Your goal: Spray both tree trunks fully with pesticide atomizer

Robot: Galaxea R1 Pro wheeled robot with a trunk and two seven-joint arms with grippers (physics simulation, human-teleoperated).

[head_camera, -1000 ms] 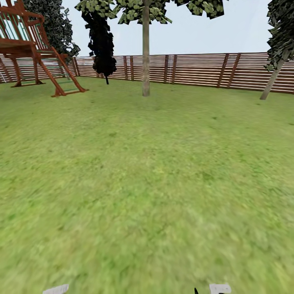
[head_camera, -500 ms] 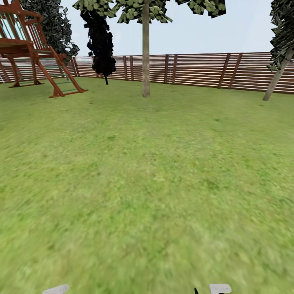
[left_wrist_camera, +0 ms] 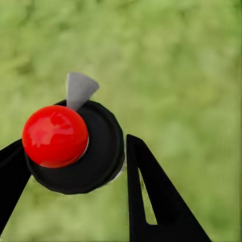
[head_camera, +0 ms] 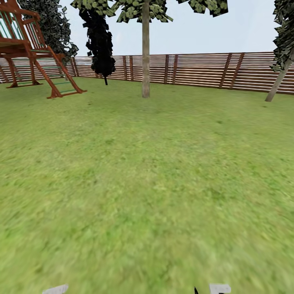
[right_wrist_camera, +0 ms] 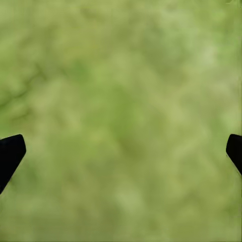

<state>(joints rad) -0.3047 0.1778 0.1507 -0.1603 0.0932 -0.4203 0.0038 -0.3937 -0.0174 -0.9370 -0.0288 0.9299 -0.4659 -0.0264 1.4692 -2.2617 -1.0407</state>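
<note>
The left gripper (left_wrist_camera: 75, 166) clamps the pesticide atomizer (left_wrist_camera: 73, 146); the right gripper (right_wrist_camera: 121, 151) hangs open. Apparently in transit: next, approach the tree trunk (head_camera: 145, 53) by the fence (head_camera: 204, 69).

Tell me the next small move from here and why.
Probably keep driving straight ahead toward the tree trunk: it stands far across the lawn, near the fence, likely too distant to spray. The left gripper already clamps the atomizer, so no pickup is needed.
</note>
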